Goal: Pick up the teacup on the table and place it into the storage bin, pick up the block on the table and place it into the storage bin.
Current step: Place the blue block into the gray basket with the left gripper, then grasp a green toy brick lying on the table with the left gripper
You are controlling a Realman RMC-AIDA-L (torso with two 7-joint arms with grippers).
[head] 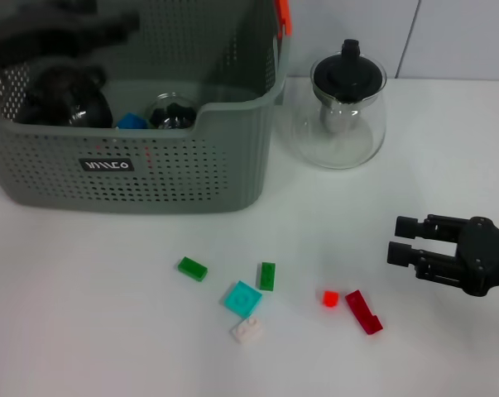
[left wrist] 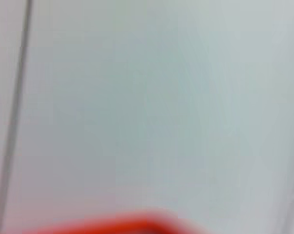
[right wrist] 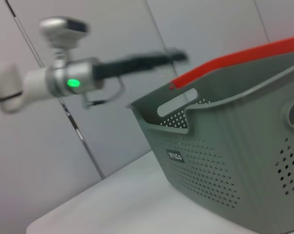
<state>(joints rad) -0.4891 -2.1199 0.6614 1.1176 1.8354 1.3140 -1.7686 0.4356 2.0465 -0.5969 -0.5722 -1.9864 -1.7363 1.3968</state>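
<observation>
The grey-green storage bin (head: 133,178) stands at the back left, and the right wrist view shows its perforated wall (right wrist: 225,161). Inside it lie a clear glass teacup (head: 173,112), a blue block (head: 131,121) and a dark round object (head: 63,99). My left gripper (head: 63,33) is a dark blur above the bin, and it also hovers over the rim in the right wrist view (right wrist: 142,62). Several blocks lie on the table: two green (head: 193,268) (head: 267,275), cyan (head: 243,298), white (head: 246,329), small red (head: 330,298), dark red (head: 363,312). My right gripper (head: 405,238) is open and empty, right of the red blocks.
A glass teapot (head: 347,107) with a black lid stands right of the bin. The bin's orange handle (head: 283,16) (left wrist: 127,225) (right wrist: 244,58) rises at its right rim. White table surrounds the blocks.
</observation>
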